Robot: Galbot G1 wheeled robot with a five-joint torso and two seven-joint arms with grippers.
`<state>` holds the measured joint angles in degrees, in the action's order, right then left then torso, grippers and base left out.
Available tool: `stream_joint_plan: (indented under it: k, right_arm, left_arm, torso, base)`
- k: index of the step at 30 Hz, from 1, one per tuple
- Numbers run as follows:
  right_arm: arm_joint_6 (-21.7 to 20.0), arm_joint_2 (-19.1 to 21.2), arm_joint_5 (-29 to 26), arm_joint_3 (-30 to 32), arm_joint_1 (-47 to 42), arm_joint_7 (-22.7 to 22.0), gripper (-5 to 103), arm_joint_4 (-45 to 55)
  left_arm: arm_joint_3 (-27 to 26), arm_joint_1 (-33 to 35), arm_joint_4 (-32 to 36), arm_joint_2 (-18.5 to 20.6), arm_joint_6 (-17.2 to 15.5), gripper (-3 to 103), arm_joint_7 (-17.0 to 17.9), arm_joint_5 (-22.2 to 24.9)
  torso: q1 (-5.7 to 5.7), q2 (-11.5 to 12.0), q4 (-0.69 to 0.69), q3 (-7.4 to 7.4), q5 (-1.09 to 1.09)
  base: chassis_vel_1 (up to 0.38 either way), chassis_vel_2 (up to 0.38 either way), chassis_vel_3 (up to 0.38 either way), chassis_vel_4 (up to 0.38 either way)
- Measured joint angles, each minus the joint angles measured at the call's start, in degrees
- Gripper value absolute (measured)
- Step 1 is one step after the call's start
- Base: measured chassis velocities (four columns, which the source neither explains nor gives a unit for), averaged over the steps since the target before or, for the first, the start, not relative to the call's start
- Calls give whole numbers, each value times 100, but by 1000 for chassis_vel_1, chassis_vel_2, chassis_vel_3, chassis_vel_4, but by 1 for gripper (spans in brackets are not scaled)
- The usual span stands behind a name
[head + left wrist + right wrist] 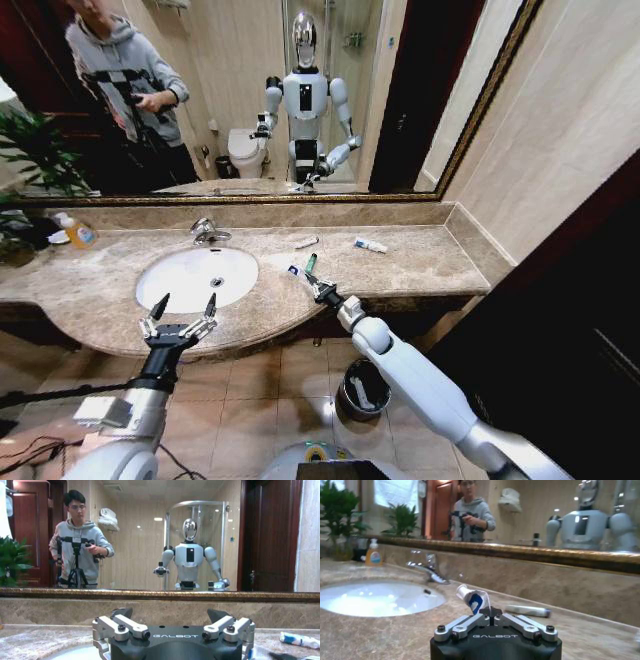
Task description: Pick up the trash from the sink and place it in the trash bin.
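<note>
Trash, one crumpled white tube (472, 599), sits pinched in right gripper (312, 285) over veined marble (420, 262); left gripper (182, 312) splayed.

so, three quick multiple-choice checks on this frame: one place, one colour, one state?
1. Where is the bin?
A. on the counter
B. on the floor below the counter
C. in the sink

2. What colour is the soap bottle?
A. orange-yellow
B. blue
C. black

3. What is the right gripper doing?
A. open wide over the sink
B. shut on a tube
C. resting inside the bin

Answers:
1 B: the bin stands on the floor under the counter edge.
2 A: the soap bottle is orange-yellow.
3 B: the right gripper pinches a white-blue tube at its tips.
</note>
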<state>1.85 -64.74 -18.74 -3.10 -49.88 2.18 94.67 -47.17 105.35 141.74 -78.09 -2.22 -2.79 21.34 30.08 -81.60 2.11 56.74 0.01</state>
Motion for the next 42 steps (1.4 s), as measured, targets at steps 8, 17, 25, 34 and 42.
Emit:
stream_joint_plan:
  k: [8,17,25,34,42]
  right_arm:
    - [147,593,-173,1112,-1225,34,0,1029]
    - [953,653,-323,2727,-3192,30,0,1333]
    - [1680,263,-218,3275,-4029,48,0,627]
    - [2239,-33,94,3183,-3906,60,0,-773]
    - [2270,-270,386,2788,-3632,97,0,-1745]
  left_arm:
    - [0,0,0,1,0,100,-1,0]
    - [0,0,0,0,0,100,0,0]
    - [0,0,0,0,0,100,0,0]
    - [0,0,0,0,0,100,0,0]
    - [0,0,0,0,0,100,0,0]
  torso:
    - [0,0,-2,0,0]
    - [-1,-1,-1,-1,1]
    - [-1,-1,-1,-1,1]
    - [0,-1,-1,0,0]
    - [0,-1,0,0,-2]
  base:
    - [0,0,0,0]
    - [0,0,0,0]
    - [0,0,0,0]
    - [0,0,0,0]
    - [0,0,0,0]
